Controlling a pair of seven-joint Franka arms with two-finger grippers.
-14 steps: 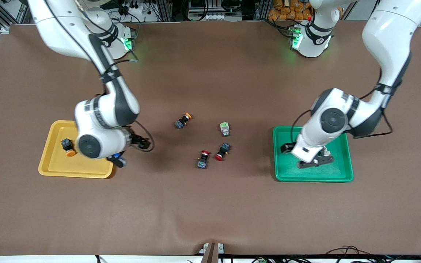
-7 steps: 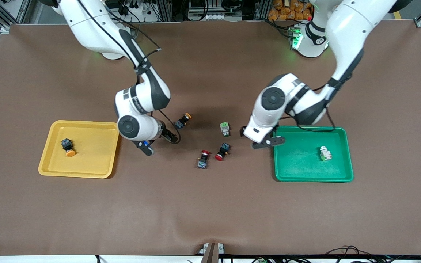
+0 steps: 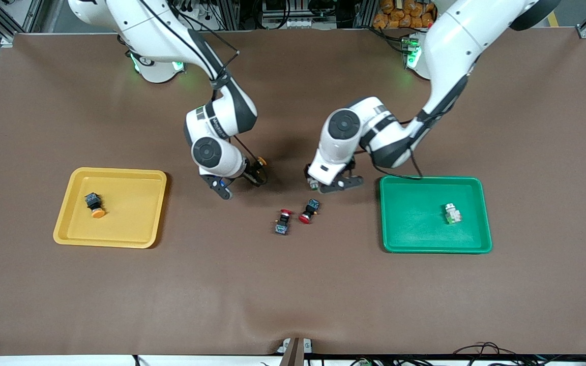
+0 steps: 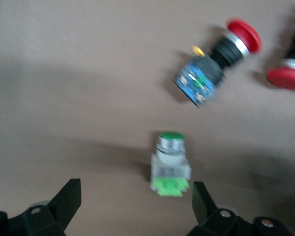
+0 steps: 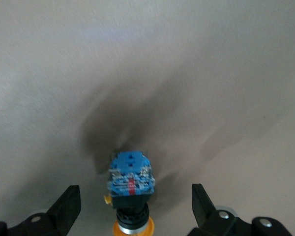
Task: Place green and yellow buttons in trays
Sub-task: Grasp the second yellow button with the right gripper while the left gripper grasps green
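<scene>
Both arms are glossy white with black joint bands, loose black cables, green-lit bases, and black fingers (image 4: 64,204).

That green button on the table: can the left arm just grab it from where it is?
Probably yes. The left gripper hangs over the green button with its fingers open to either side, and nothing lies between them.

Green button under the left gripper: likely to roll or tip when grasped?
The green button lies on its side on the table; its squarish block probably resists rolling, though the round cap may pivot. It looks rigid and light, so the left gripper, jaws open, could nudge it.
</scene>
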